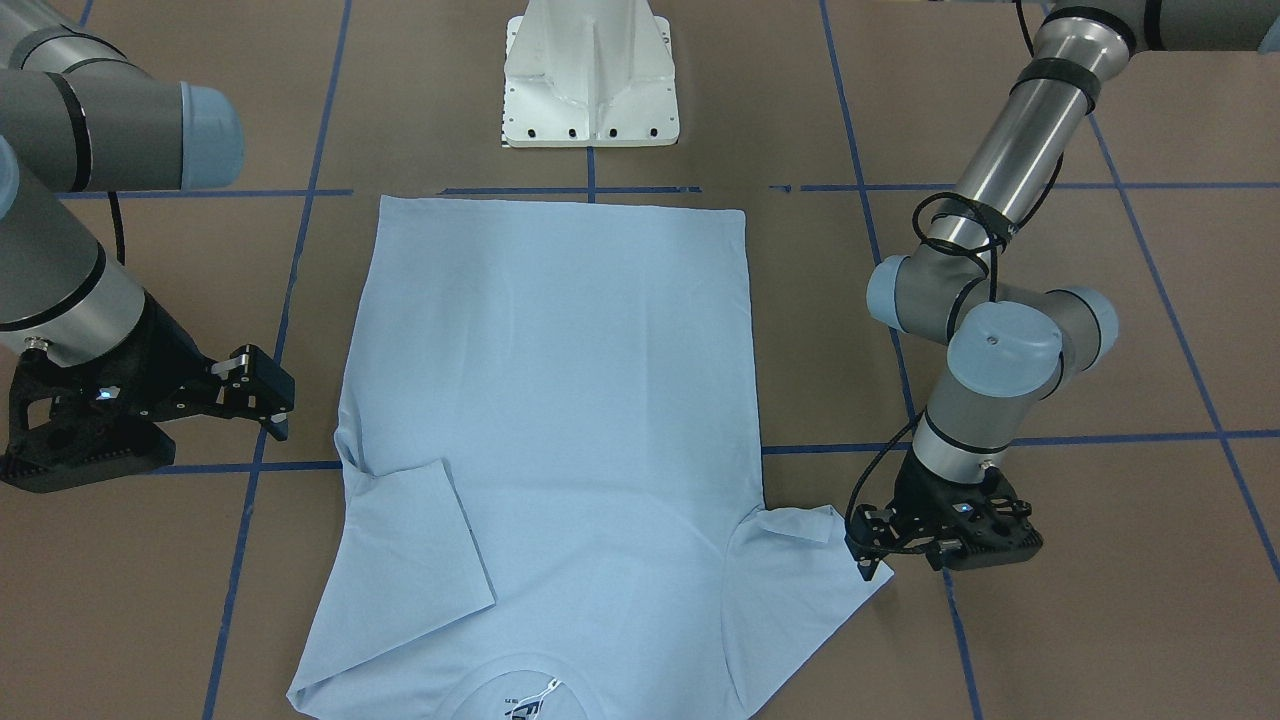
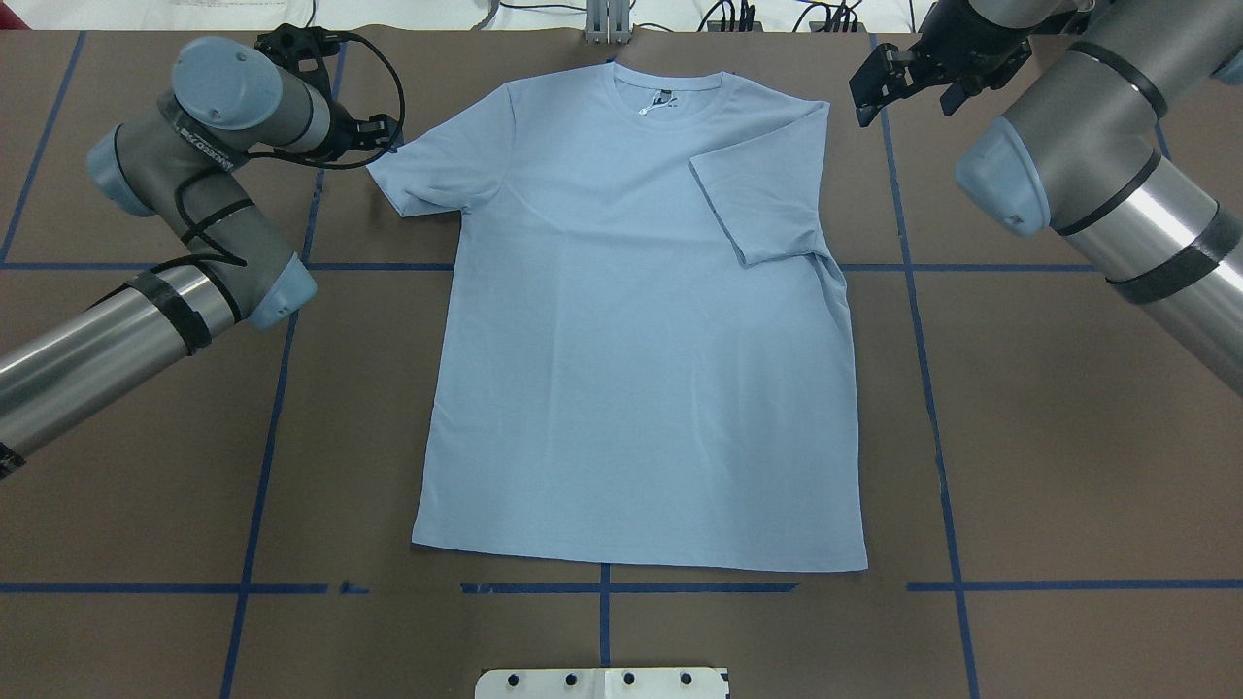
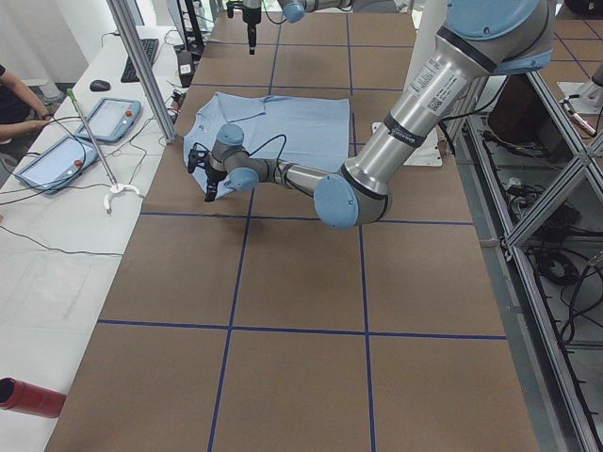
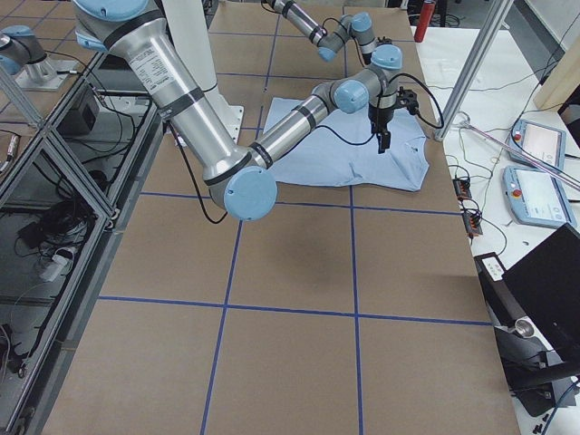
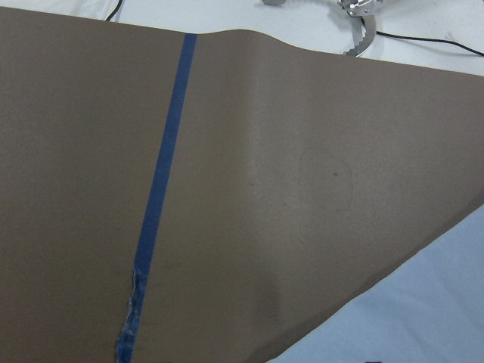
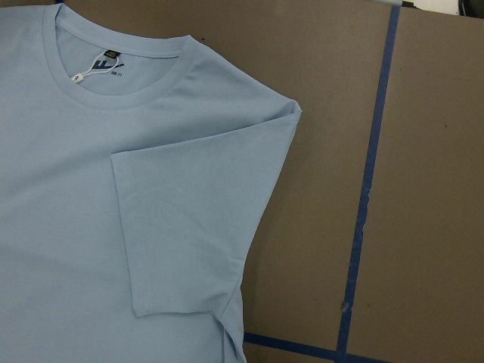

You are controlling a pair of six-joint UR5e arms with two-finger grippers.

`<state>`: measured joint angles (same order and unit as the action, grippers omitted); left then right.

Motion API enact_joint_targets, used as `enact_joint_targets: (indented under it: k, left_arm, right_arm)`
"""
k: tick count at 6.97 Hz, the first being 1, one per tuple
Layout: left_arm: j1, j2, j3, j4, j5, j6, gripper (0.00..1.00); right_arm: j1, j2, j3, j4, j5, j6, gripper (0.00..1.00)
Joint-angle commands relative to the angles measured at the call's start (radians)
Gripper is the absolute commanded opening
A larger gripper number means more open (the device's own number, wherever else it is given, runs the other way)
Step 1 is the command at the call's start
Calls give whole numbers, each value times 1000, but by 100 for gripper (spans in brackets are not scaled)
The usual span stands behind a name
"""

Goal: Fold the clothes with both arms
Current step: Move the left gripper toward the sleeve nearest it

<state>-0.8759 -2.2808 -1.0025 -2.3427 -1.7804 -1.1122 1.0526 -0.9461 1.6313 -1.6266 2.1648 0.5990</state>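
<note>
The clothes are one light blue T-shirt [image 2: 631,340] lying flat on the brown table, collar and neck label [image 6: 98,66] at the far side. Its sleeve on my right [image 2: 767,199] is folded inward onto the body. The other sleeve [image 2: 427,180] lies spread out. My left gripper [image 1: 866,565] is low at that sleeve's outer edge, and its jaws are still mostly open. The left wrist view holds table, a corner of cloth [image 5: 423,318] and a strip of the white bench. My right gripper [image 1: 277,425] hangs open above bare table beside the folded sleeve, holding nothing.
Blue tape lines [image 2: 272,388] grid the brown table. The white pedestal base [image 1: 590,80] stands at the shirt's hem side. A side bench with tablets [image 3: 75,141] and cables runs past the collar end. A person's arm [image 3: 19,108] rests there.
</note>
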Motion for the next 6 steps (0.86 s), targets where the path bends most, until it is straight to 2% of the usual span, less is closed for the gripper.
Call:
enact_joint_targets:
  k: [1,2,4,6]
  left_arm:
    - [14,-39,109,-76,57,-1,82]
    - [15,-46,113,-76,61,-1,75]
    - [15,-49,111,-75,58,5,54]
    - [24,-46,107,-72,56,8,53]
  right_arm:
    - [-2,0,1,1,0,1,100]
    - [-2,0,-1,1,0,2,100]
    - [-2,-2,-5,1,0,1,100]
    - [-5,-2,-5,1,0,1,100]
